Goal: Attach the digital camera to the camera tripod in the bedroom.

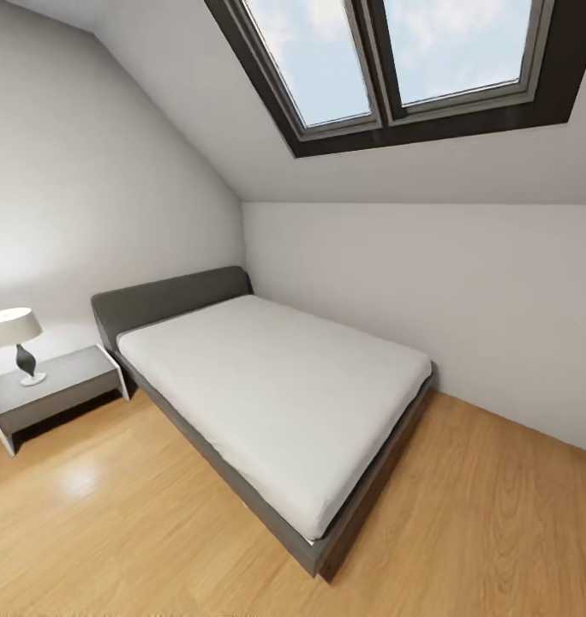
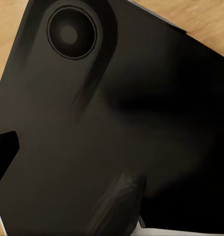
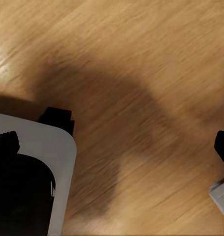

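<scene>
I'm looking into the bedroom (image 1: 242, 137): a grey bed (image 1: 267, 394) is sitting on the wood floor (image 1: 113, 531) below a skylight (image 1: 396, 60), a lamp (image 1: 14, 338) standing on the nightstand (image 1: 57, 390). I'm seeing neither camera nor tripod. I cannot tell how my fingers are set.

Bed frame (image 1: 173, 296) dark grey, mattress (image 1: 276, 394) white; floor (image 1: 113, 531) light wood; walls (image 1: 413, 283) pale grey; nightstand (image 1: 57, 390) grey.

The bedroom's grey bed (image 1: 276, 403) with white mattress stands on light wood floor (image 1: 113, 531).
</scene>
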Controlling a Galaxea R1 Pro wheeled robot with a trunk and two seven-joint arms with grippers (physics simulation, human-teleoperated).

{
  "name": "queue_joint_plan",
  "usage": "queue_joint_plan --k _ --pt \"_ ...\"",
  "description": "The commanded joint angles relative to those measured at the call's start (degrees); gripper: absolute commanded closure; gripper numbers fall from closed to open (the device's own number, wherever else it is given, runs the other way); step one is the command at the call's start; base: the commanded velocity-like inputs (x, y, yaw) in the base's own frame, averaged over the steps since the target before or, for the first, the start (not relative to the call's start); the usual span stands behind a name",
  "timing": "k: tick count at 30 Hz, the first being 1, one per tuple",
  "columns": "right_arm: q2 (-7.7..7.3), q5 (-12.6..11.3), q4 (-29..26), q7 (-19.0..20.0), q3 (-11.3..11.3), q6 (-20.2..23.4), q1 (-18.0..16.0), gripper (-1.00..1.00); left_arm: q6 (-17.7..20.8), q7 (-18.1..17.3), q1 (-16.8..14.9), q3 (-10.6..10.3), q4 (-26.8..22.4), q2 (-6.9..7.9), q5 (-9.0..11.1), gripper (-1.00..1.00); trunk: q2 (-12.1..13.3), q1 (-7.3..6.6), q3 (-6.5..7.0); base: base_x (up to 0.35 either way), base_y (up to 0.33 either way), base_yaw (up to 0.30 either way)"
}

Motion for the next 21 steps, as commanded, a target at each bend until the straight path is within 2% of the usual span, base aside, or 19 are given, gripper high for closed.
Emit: queue_joint_plan --k 1,8,21 --pt "-0.05 0.3 0.2 0.1 -0.5 -0.2 -0.1 -1.0 -0.1 0.0 0.0 0.0 -0.1 -0.02 0.2 -1.0 0.0 0.0 -0.05 0.006 0.0 0.277" --pt "-0.12 0.3 0.2 0.2 -0.5 -0.2 -0.1 -1.0 -0.1 -0.1 0.0 -0.1 -0.1 -0.07 -0.1 -1.0 0.0 0.0 -0.05 0.127 -0.076 0.277" --pt "-0.09 0.3 0.2 0.1 -0.5 -0.2 -0.1 -1.0 0.0 0.0 0.0 -0.2 -0.1 -0.05 -0.2 -1.0 0.0 0.0 -0.05 0.23 -0.162 0.277"
